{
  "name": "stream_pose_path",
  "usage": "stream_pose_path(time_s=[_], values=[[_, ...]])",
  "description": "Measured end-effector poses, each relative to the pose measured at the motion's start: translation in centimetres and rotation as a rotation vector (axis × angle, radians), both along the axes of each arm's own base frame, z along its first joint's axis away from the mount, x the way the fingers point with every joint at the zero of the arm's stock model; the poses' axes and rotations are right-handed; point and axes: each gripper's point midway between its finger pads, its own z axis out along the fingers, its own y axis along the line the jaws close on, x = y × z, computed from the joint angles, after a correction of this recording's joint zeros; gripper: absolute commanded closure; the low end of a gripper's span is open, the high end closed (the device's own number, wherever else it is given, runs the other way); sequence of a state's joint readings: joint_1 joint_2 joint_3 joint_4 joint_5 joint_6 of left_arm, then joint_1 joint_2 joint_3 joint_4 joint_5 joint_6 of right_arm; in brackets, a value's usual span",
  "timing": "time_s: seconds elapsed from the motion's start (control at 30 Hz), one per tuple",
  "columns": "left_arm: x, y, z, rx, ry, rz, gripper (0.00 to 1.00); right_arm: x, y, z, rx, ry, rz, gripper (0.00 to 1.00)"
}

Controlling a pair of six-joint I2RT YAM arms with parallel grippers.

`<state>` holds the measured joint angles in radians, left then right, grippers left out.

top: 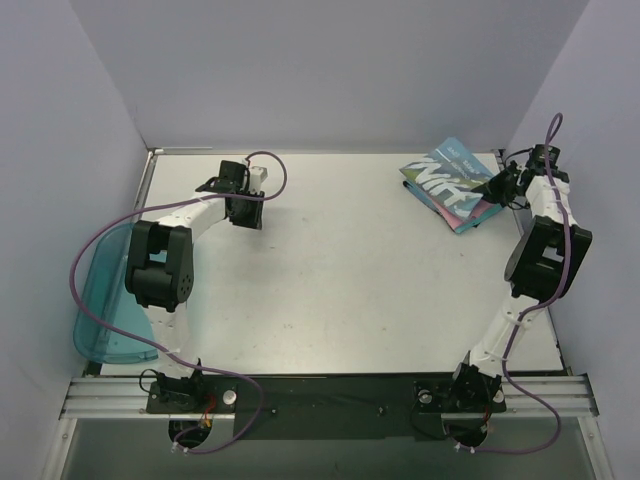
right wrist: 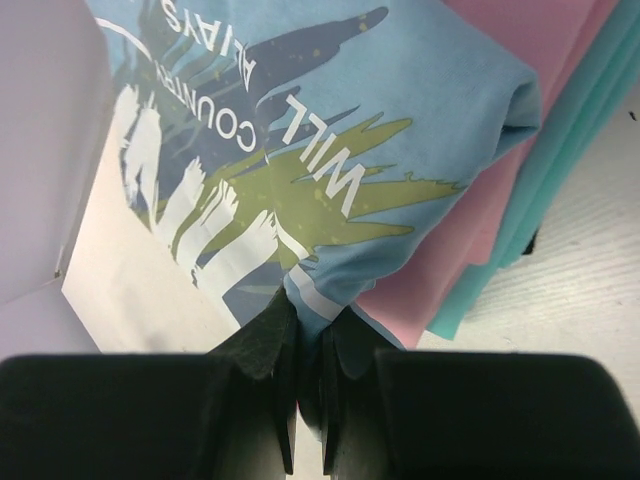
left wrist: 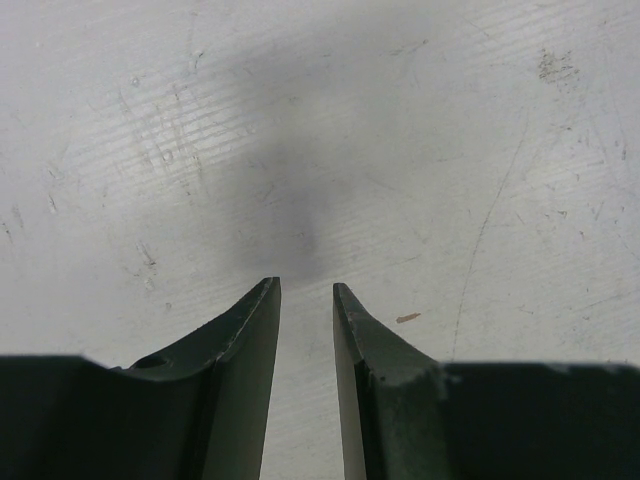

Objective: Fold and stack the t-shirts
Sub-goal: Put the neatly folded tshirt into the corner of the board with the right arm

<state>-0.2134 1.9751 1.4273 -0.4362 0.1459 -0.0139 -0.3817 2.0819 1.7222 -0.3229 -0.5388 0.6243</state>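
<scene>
Bin [top: 105, 310], translucent teal, sits at the far left edge of the table [top: 350, 290], beside the left arm's elbow. Left claw [left wrist: 305, 290] hangs over bare scuffed tabletop near the back left, its fingers a narrow gap apart with nothing between them.

Middle of the table I read as plain grey surface.

Stack lies in the back right corner: blue shirt [right wrist: 400, 100] on top, printed side up with white and yellow-green lettering, pink shirt [right wrist: 470, 230] under it, teal shirt [right wrist: 575, 130] lowest, their edges stepped out to the right. Right claw [right wrist: 308, 325] is pinched tight on the near edge of the blue shirt.
</scene>
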Motion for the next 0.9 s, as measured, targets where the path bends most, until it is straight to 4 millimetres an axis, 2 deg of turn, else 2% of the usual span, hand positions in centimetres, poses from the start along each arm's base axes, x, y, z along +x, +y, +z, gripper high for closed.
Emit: stream_pose_path(time_s=[0.17,0.23,0.33,0.4,0.47,0.63,0.73,0.83,0.9], values=[[0.1,0.2,0.0,0.002,-0.001,0.005,0.62,-1.1,-0.7,-0.9,-0.004,0.036,0.006,0.95],[0.1,0.3,0.0,0.003,-0.001,0.008,0.62,-1.4,-1.2,-1.1,-0.008,0.043,0.005,0.89],[0.1,0.4,0.0,0.003,-0.001,0.010,0.62,-1.7,-1.7,-1.6,-0.014,0.058,-0.002,0.58],[0.1,0.5,0.0,0.004,-0.001,0.012,0.62,-2.0,-2.0,-1.9,-0.021,0.070,-0.004,0.50],[0.2,0.6,0.0,0.004,-0.001,0.013,0.62,-2.2,-2.1,-2.1,-0.035,0.076,0.005,0.49],[0.2,0.7,0.0,0.005,-0.002,0.014,0.62,-3.3,-3.0,-3.1,-0.072,0.119,-0.002,0.46],[0.2,0.8,0.0,0.012,-0.005,0.003,0.62,-4.4,-4.3,-3.7,-0.121,0.168,-0.035,0.48],[0.2,0.8,0.0,0.018,-0.007,-0.004,0.62,-5.5,-6.0,-3.0,-0.194,0.195,-0.069,0.68],[0.2,0.9,0.0,0.020,-0.008,-0.004,0.62,-5.8,-6.9,-1.5,-0.245,0.174,-0.077,0.82]])
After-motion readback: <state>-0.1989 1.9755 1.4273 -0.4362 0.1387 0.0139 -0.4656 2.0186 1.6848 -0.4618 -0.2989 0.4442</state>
